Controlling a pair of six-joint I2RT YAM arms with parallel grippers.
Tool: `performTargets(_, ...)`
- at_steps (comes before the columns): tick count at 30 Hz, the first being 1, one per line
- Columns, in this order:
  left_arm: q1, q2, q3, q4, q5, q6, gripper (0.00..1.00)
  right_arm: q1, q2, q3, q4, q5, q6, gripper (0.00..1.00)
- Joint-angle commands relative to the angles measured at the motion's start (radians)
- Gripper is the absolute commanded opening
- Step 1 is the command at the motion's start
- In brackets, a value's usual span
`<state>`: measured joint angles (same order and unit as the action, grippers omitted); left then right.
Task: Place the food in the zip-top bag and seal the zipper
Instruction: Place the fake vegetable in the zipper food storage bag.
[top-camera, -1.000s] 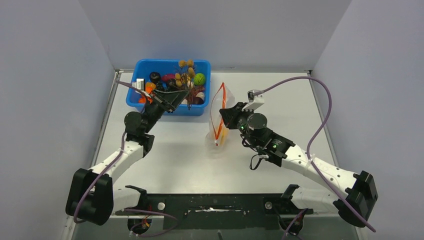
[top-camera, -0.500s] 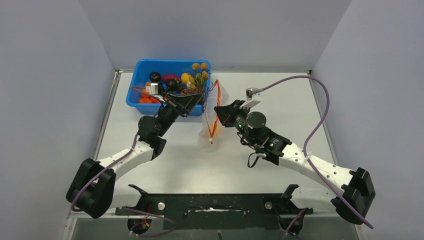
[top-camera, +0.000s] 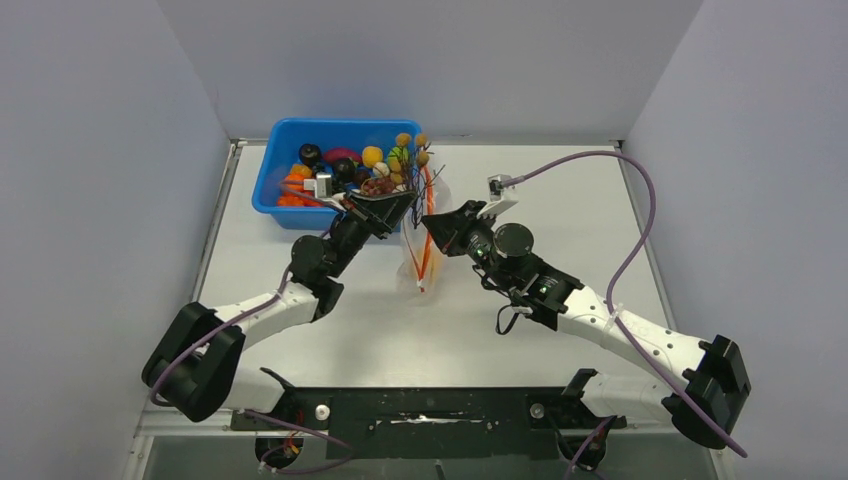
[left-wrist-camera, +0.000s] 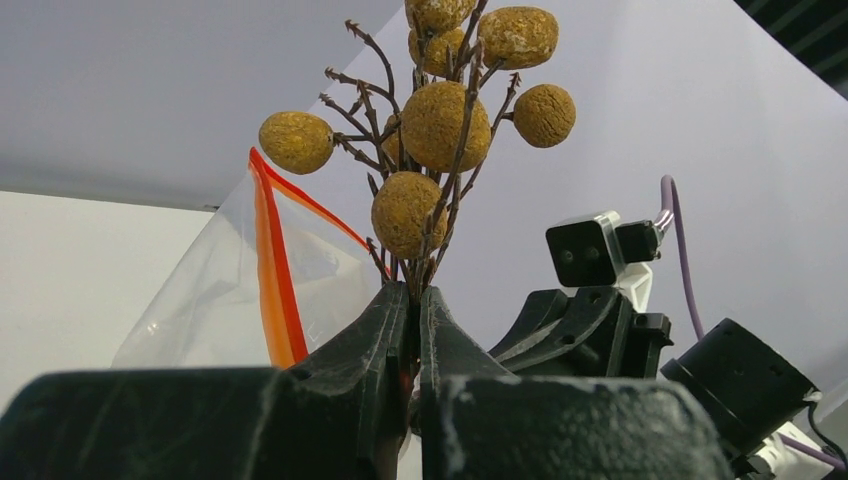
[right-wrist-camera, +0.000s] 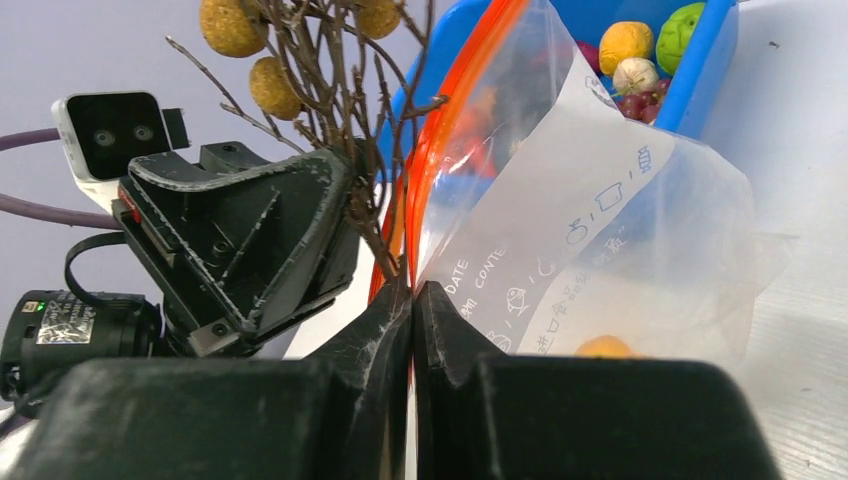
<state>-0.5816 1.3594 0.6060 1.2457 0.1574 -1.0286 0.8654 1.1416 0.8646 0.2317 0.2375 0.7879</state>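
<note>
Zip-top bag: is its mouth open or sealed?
Open: the zipper shows two red-orange strips spread apart in the left wrist view.

Bright even light, soft shadows, blurred near jaws, sheen on zip-top bag (right-wrist-camera: 640, 200).

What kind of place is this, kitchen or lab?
Likely a robotics lab bench, not a kitchen: left arm and right arm bolted to a white table, plain grey walls boxing it in, blue bin of toy food.
</note>
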Motion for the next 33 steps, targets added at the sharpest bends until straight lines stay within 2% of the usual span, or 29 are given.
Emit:
performTargets(1, -0.021, 0.007, -0.007, 0.094, -0.031, 0.11, 0.0, 0.004, -0.011, 0.054, 0.086, -0.017, 0.017, 0.0)
performTargets(9, -0.085, -0.047, -0.037, -0.017, -0.084, 0.291, 0.0, -0.004, -0.031, 0.038, 0.102, 0.031, 0.03, 0.0)
performTargets(17, -0.142, -0.183, -0.028, -0.316, -0.227, 0.485, 0.0, -0.007, -0.033, 0.034, 0.099, 0.084, 0.042, 0.0)
performTargets(22, -0.156, -0.22, -0.02, -0.417, -0.26, 0.513, 0.0, -0.009, -0.043, 0.006, 0.126, 0.125, 0.034, 0.0)
performTargets(25, -0.158, -0.245, -0.016, -0.494, -0.271, 0.513, 0.0, -0.009, -0.046, 0.02, 0.082, 0.174, 0.034, 0.0)
performTargets(33, -0.171, -0.246, -0.018, -0.518, -0.259, 0.43, 0.0, -0.01, -0.026, 0.013, 0.112, 0.166, 0.044, 0.0)
